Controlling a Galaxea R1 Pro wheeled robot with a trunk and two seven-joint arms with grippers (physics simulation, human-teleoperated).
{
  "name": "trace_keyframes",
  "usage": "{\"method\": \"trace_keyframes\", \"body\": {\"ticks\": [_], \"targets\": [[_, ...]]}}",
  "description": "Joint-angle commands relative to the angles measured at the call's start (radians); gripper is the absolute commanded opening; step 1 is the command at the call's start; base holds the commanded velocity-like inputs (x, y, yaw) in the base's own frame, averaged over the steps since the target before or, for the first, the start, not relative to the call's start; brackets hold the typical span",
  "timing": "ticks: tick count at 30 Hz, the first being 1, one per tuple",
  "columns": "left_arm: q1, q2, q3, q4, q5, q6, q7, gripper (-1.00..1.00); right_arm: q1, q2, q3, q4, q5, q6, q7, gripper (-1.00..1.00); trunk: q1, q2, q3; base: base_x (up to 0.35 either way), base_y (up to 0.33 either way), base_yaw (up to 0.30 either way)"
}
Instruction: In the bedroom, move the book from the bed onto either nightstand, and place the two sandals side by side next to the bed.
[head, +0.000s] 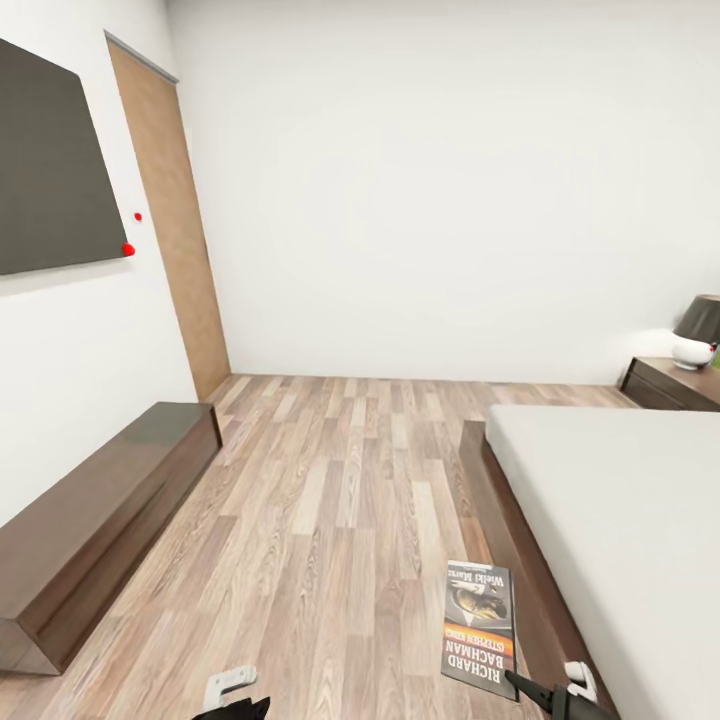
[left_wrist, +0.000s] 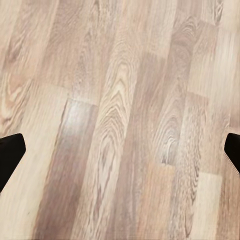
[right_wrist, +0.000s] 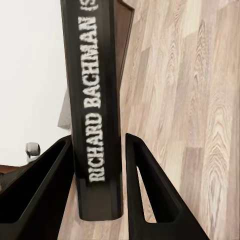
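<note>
Book (head: 481, 628) between right hand (right_wrist: 97, 197) fingers, beside bed (head: 620, 510)

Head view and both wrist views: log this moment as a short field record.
room: white-walled bedroom, wood-plank floor
book: Richard Bachman paperback, held above the floor beside the bed, spine between the right fingers
right gripper: shut on the book's spine
left gripper: open, holding nothing, over bare floor
bed: grey mattress, dark frame, at right
nightstand: far right by the wall, carries a dark-shaded lamp
long low cabinet: along the left wall
sliding door: tan, far left corner
</note>
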Motion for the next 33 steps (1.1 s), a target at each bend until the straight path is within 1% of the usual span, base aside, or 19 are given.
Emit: {"method": "trace_keyframes", "body": {"ticks": [1,14,18,21,22,25,26,28,30,33], "targets": [[-0.001,0.000,-0.008,0.001,0.010,-0.003,-0.004,1.00,-0.001,0.000,-0.007,0.002,-0.002,0.004,0.004,-1.00,0.001,-0.001,-0.001,0.332,0.000,0.000],[-0.001,0.000,-0.009,0.001,0.010,-0.003,-0.004,1.00,-0.001,0.001,-0.007,0.007,-0.002,-0.006,0.001,-1.00,0.001,-0.001,-0.001,0.332,0.000,0.000],[-0.001,0.000,-0.008,0.001,0.011,-0.003,-0.004,1.00,-0.001,0.006,-0.007,0.007,-0.002,-0.006,-0.002,-1.00,0.001,-0.001,-0.001,0.332,0.000,0.000],[-0.001,0.000,-0.008,0.001,0.011,-0.003,-0.004,1.00,-0.001,0.008,-0.007,0.008,-0.002,-0.006,-0.035,-1.00,0.001,-0.001,-0.001,0.332,0.000,0.000],[-0.001,0.000,-0.009,0.001,0.011,-0.003,-0.004,1.00,-0.001,0.008,-0.007,0.008,-0.002,-0.005,-0.067,-1.00,0.001,-0.001,-0.001,0.332,0.000,0.000],[-0.001,0.000,-0.009,0.001,0.011,-0.003,-0.004,1.00,-0.001,0.009,-0.007,0.008,-0.002,-0.005,-0.123,-1.00,0.001,-0.001,-0.001,0.332,0.000,0.000],[-0.001,0.000,-0.009,0.001,0.011,-0.003,-0.004,1.00,-0.001,0.009,-0.006,0.008,-0.002,-0.005,-0.159,-1.00,0.001,-0.001,-0.001,0.332,0.000,0.000],[-0.001,0.000,-0.009,0.001,0.011,-0.003,-0.004,1.00,-0.001,0.009,-0.006,0.008,-0.002,-0.004,-0.201,-1.00,0.001,-0.001,-0.001,0.332,0.000,0.000],[-0.001,-0.001,-0.009,0.001,0.011,-0.003,-0.004,1.00,-0.001,0.009,-0.005,0.007,-0.002,-0.003,-0.229,-1.00,0.001,-0.001,-0.001,0.332,0.000,0.000],[-0.001,-0.001,-0.009,0.001,0.011,-0.003,-0.004,1.00,-0.001,0.009,-0.004,0.007,-0.002,-0.003,-0.243,-1.00,0.001,-0.001,-0.001,0.332,0.000,0.000]]}}
